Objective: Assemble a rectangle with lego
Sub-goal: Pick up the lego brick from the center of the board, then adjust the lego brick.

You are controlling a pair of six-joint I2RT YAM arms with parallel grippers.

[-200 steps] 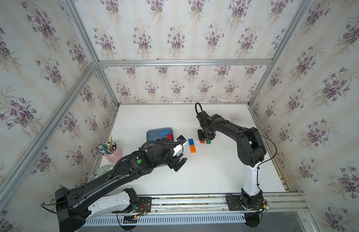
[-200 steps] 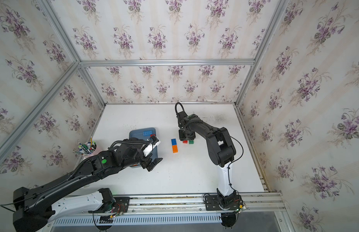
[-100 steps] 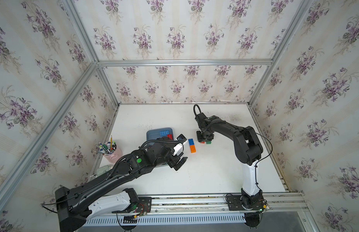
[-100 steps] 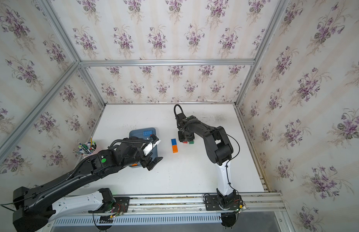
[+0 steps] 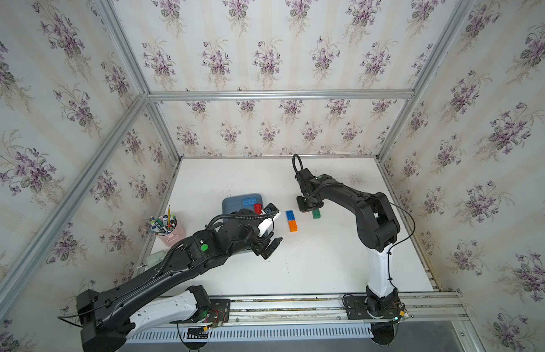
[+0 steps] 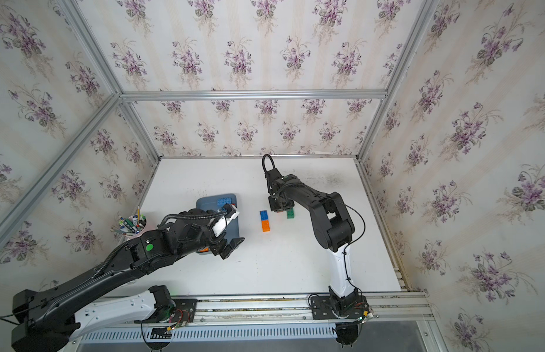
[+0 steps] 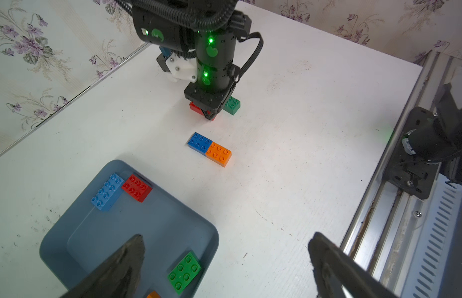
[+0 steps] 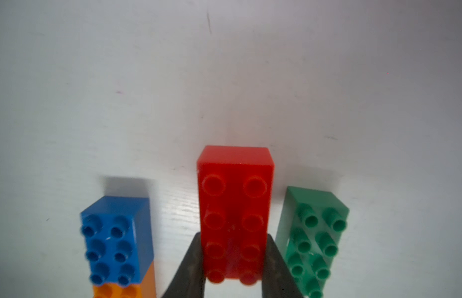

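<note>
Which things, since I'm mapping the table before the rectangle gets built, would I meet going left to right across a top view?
pink pen cup → blue-grey tray → blue brick → green brick. Left out: the orange brick, which is joined to the blue brick's end at about the same place across.

No word, number or brand can be read anywhere. The only signs are green-lit round emblems point(image 7: 212, 52) on the right arm point(image 7: 219, 69), above the red lego brick point(image 7: 195, 107), their shapes too small to make out. A plain green sticker point(image 5: 204, 247) sits on the left arm point(image 5: 173, 269). The brick's studs are blurred.
</note>
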